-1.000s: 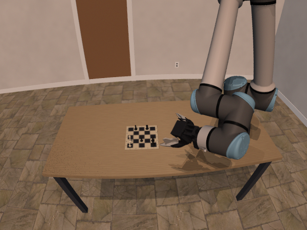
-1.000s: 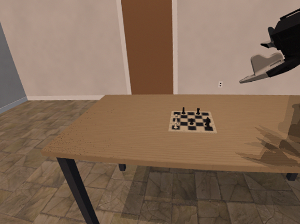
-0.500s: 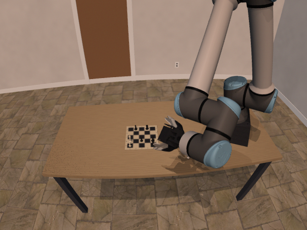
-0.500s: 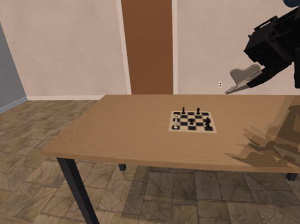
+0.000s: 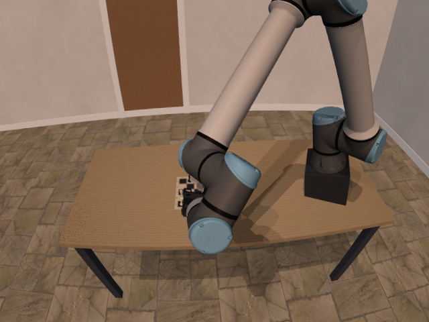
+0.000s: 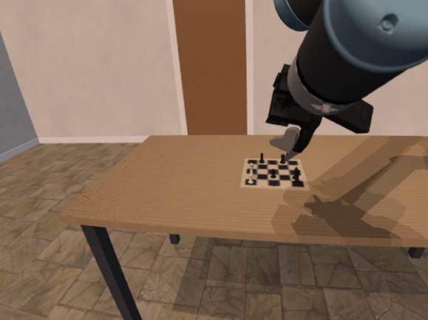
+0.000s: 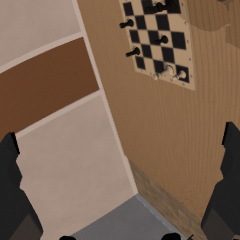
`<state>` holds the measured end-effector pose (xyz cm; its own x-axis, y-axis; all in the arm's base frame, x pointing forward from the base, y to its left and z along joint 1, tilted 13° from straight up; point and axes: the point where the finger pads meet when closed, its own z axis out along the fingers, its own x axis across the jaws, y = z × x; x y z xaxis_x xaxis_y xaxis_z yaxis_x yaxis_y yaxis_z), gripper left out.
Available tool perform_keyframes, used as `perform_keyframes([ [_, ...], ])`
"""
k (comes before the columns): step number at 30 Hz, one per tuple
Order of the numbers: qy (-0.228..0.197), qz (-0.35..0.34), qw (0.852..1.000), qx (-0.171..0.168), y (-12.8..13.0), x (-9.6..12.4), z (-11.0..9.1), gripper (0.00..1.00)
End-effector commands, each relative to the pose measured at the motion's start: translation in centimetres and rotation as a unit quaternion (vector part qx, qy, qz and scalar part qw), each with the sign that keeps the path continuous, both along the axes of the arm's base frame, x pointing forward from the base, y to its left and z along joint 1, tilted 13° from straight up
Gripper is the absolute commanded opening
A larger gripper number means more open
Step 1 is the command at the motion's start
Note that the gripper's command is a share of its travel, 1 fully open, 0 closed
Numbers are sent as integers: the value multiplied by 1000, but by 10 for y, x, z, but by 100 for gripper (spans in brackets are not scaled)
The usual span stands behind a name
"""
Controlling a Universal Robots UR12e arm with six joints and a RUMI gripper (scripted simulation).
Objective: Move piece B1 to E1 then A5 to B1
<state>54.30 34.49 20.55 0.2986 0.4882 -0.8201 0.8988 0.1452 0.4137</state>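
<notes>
Your tool [image 6: 288, 144] hangs spread wide and empty above the chessboard [image 6: 273, 173] on the surface [image 6: 177, 183], so lowering it near the far-right black piece [image 6: 282, 157] could topple neighbours; the B1 square cannot be read.

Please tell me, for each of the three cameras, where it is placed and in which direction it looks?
Top: high, looking down across the wooden table toward the wall with the brown panel; grey arm with blue caps, dark base block.
Exterior: beside the table, lower, facing the small checkered chessboard; wrist and open black gripper above it.
Wrist: on the gripper, looking along the table; its dark fingers frame the edges.
All three show the chessboard.
</notes>
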Motion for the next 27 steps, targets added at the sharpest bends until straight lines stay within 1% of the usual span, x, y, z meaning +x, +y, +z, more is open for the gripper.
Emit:
perform_keyframes([
  [1,102,-44,994,-6,-10,40,-14,100],
  [5,199,-83,976,3,-26,78,-29,100],
  [9,295,-119,948,26,-47,115,-43,100],
  [11,295,-119,948,26,-47,115,-43,100],
  [15,385,-150,909,61,-70,150,-56,100],
  [20,480,-180,850,119,-103,190,-72,100],
  [23,526,-192,813,158,-123,211,-80,100],
  [26,563,-200,777,198,-143,230,-88,100],
  [27,563,-200,777,198,-143,230,-88,100],
])
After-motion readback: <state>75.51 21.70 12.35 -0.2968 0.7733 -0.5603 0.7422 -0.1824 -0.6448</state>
